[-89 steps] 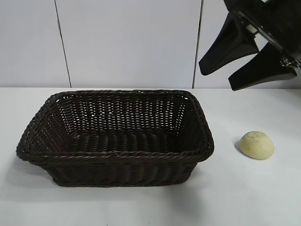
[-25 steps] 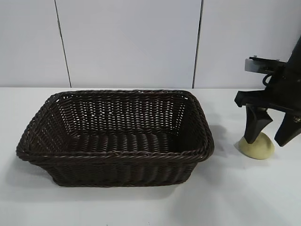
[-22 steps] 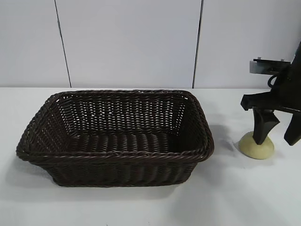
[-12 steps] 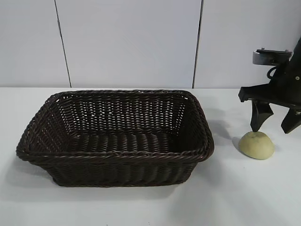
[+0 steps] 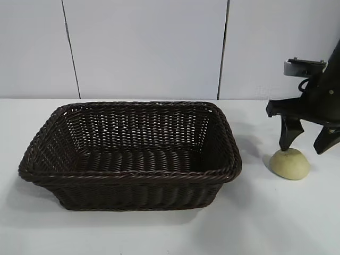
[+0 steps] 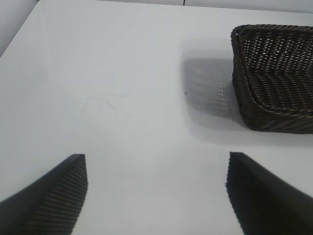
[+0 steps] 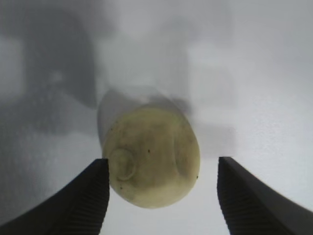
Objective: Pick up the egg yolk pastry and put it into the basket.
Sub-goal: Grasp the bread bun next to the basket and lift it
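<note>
My right hand (image 5: 306,143) hangs apart just over the pastry (image 5: 289,163); nothing gripped yet, lift and basket (image 5: 130,175) drop remain.

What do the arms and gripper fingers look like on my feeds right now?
The right gripper is matte black with tapered, wedge-shaped fingers, a grey metal bracket and a looped black cable above. The left gripper shows only two black fingers with finely ribbed inner pads. No markings visible.

Right arm (image 5: 319,106) cropped by exterior edge; basket (image 6: 274,73) cropped in left wrist view.
</note>
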